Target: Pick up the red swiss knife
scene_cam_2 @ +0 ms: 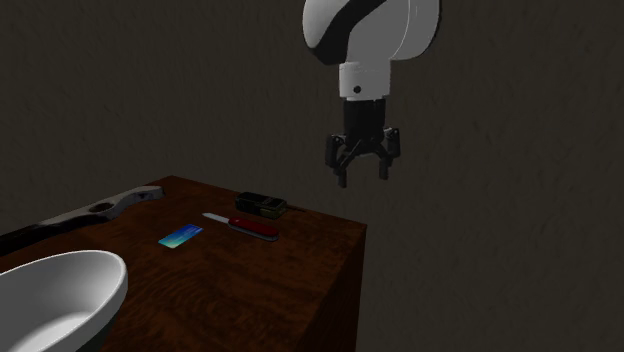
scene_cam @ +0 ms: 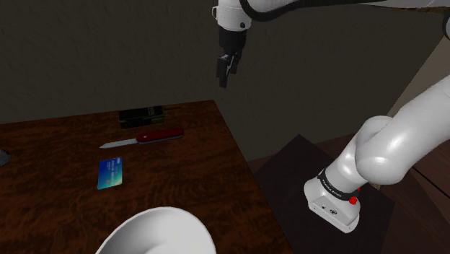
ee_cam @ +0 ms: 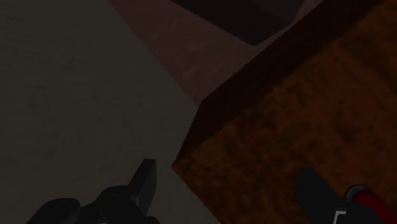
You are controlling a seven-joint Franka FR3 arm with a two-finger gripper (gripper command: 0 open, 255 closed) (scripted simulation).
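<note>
Hovering, jaws apart, the hand (scene_cam_2: pixel 362 178) is well above the red knife (scene_cam_2: pixel 255 227).

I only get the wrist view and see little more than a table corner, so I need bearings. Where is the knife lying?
Observer: The knife lies near the far edge of the table in the shoulder view, just in front of a dark box.
Operator: Which way does its blade point?
Observer: The blade is out, toward the shoulder view's left; the red handle is toward its right.
Operator: And the gripper?
Observer: The gripper hangs high above the table's far right corner in the shoulder view, fingers open.
</note>
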